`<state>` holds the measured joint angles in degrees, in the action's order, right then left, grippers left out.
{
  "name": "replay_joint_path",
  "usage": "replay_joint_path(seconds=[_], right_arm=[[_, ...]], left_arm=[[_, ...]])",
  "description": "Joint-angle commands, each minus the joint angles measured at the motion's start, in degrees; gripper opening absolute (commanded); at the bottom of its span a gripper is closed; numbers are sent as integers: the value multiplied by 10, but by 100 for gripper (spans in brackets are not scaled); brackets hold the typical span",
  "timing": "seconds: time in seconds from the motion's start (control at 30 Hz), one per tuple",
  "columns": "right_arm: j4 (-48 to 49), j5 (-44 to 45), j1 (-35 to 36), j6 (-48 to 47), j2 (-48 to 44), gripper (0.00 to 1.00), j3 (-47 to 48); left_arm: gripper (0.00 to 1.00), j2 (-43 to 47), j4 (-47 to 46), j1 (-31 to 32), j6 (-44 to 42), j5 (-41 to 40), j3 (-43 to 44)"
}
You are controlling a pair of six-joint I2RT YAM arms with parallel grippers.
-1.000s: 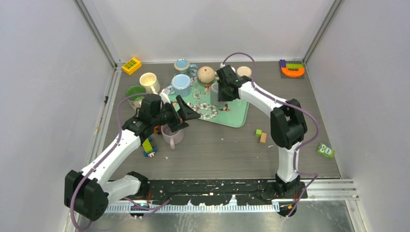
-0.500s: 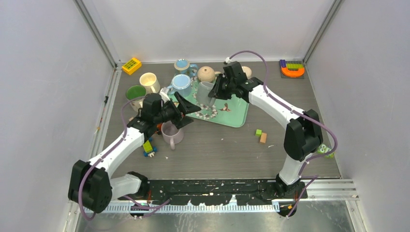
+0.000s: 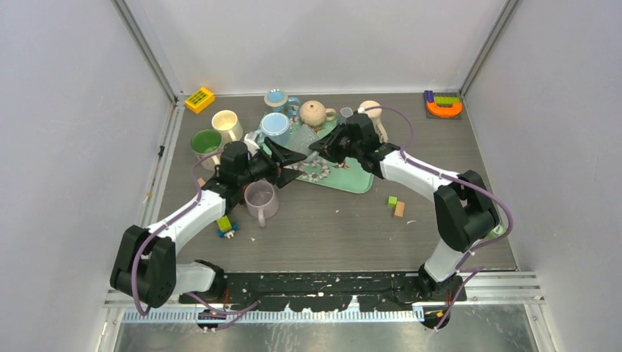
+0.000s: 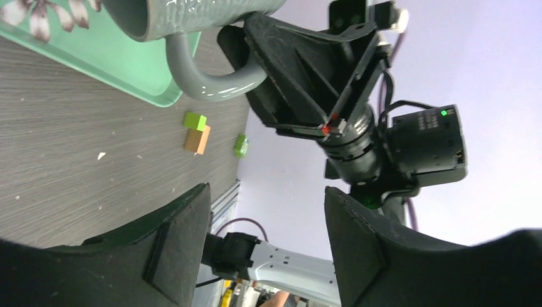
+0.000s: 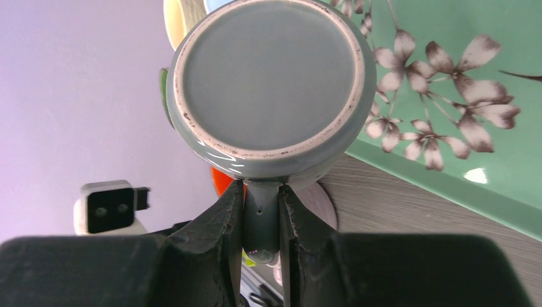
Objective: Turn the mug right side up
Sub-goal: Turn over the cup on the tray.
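Stoneware, glossy and grey: grey mug [image 5: 268, 83], round-bodied, with a flat matte base ringed by a pale, scuffed foot. Hangs in the air, tipped well over, above the left part of the tray [image 3: 352, 176], base turned toward the right wrist camera. Carries a thick, smooth, curved handle [image 4: 204, 80], shiny like the body.

Tray flat and mint-green, with a low raised rim, printed with pale-petalled flowers. Underneath, table [image 3: 330, 227] of matte grey wood-grain.

Right claw [image 5: 261, 192]: black, hard, blocky fingers pinched tight on the handle, one on either side, carrying the grey mug clear of the tray.

Left claw [image 4: 265, 211]: black wedge-shaped fingers standing well apart, with nothing between them. Points toward the grey mug from the opposite side and sits close to it; no contact visible.

Pink mug [image 3: 260, 199], smooth and rounded, stands upright on the table just beside the left claw, mouth up. Green block [image 4: 195, 121] and tan block [image 4: 197, 139], small and square-edged, lie touching on the table off the tray's near corner.
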<state>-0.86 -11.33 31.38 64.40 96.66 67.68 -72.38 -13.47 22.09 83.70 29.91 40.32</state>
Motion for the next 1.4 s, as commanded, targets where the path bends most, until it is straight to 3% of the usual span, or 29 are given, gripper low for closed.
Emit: replay_joint_path(seconds=[0.0, 0.3, 0.87, 1.37], right_arm=[[202, -6, 2, 107, -58, 1, -13], [311, 3, 10, 176, -64, 1, -64], [414, -11, 29, 216, -81, 1, -108], [477, 5, 45, 269, -106, 1, -169]], left_arm=[[65, -10, -75, -3, 48, -4, -5], [60, -31, -127, -5, 122, -28, -26], [50, -113, -307, -19, 235, -15, -39], [38, -108, -334, -28, 227, -52, -43]])
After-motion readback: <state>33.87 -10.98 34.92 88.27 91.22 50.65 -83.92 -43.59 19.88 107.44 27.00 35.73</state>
